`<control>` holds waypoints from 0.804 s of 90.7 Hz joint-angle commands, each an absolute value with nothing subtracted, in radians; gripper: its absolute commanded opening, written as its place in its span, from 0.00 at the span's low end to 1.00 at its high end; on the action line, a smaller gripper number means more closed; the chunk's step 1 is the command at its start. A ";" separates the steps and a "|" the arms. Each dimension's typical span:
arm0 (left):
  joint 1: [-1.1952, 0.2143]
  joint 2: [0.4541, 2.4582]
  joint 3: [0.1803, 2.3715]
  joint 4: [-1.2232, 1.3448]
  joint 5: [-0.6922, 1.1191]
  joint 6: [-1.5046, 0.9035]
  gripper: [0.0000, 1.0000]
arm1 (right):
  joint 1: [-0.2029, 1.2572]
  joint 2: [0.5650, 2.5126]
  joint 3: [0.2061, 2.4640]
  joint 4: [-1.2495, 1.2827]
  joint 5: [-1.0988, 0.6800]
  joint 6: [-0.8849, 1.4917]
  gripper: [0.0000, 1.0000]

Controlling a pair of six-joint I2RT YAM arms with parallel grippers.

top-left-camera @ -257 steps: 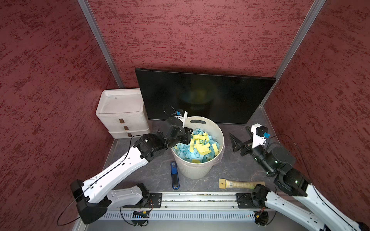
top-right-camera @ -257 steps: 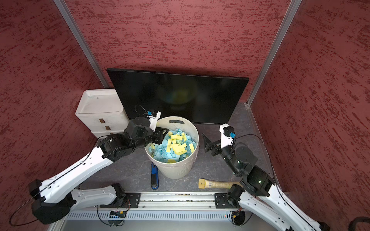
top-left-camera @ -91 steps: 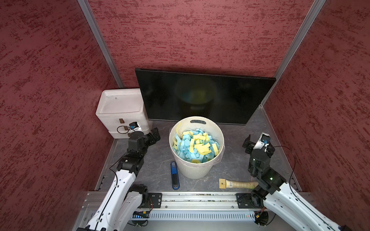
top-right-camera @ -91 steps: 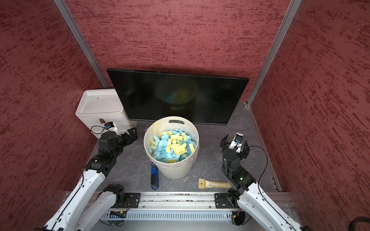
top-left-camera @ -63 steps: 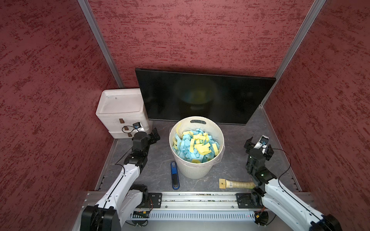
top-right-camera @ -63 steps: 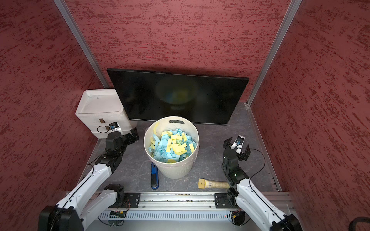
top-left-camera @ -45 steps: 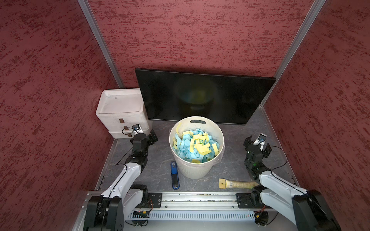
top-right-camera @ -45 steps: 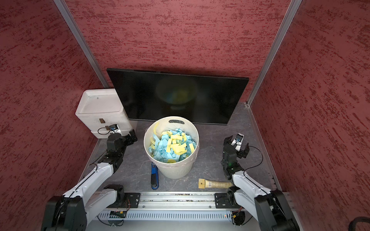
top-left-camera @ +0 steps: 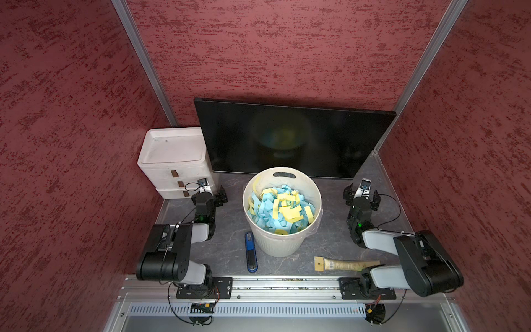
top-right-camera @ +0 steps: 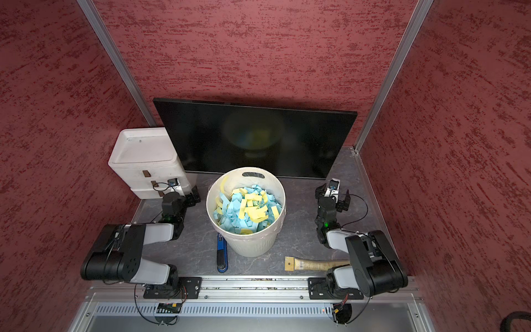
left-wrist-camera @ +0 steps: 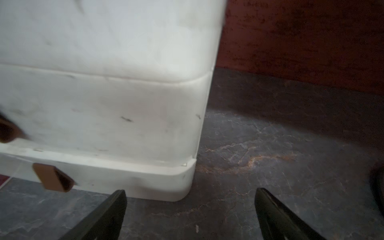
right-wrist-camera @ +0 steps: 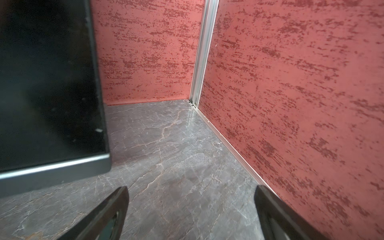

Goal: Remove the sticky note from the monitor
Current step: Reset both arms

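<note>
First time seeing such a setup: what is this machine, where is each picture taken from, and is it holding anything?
Two robot arms sit on a rail at the table front, each ending in a two-fingered gripper. Both top views look down from overhead; each wrist view looks forward from a camera on one arm's wrist. Standing: a monitor, a white bin of blue and yellow paper slips, a white drawer unit. Lying: a blue tool and a brush. The left gripper and right gripper are open, holding nothing.

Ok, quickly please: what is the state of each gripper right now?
Left gripper: open, holding nothing, beside the white drawer unit.
Right gripper: open, holding nothing.
</note>
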State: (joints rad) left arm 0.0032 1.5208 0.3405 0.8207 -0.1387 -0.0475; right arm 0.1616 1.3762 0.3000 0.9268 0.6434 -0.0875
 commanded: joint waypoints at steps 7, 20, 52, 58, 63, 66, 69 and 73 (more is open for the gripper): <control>0.030 1.529 0.365 0.932 -0.042 -0.016 1.00 | 0.095 1.360 0.357 0.810 0.444 -0.085 0.98; 0.028 1.527 0.363 0.924 -0.045 -0.018 1.00 | 0.030 1.373 0.424 0.673 0.311 -0.046 0.98; 0.026 1.526 0.365 0.918 -0.047 -0.018 1.00 | 0.024 1.500 0.457 0.754 0.064 -0.002 0.98; 0.027 1.526 0.365 0.918 -0.047 -0.018 1.00 | 0.023 1.515 0.421 0.816 0.046 -0.005 0.98; 0.027 1.526 0.365 0.917 -0.048 -0.016 1.00 | 0.023 1.555 0.374 0.952 0.050 -0.012 0.99; 0.026 1.527 0.365 0.918 -0.049 -0.016 1.00 | 0.023 1.544 0.374 0.926 0.064 -0.003 0.98; 0.025 1.527 0.365 0.917 -0.049 -0.017 1.00 | 0.023 1.553 0.378 0.936 0.065 -0.005 0.99; 0.025 1.527 0.365 0.918 -0.050 -0.015 1.00 | 0.022 1.544 0.383 0.915 0.066 -0.004 0.99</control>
State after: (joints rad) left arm 0.0231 1.5314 0.3508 0.8917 -0.0566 -0.0284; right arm 0.0269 1.5486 0.3851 0.8200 0.0925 -0.0143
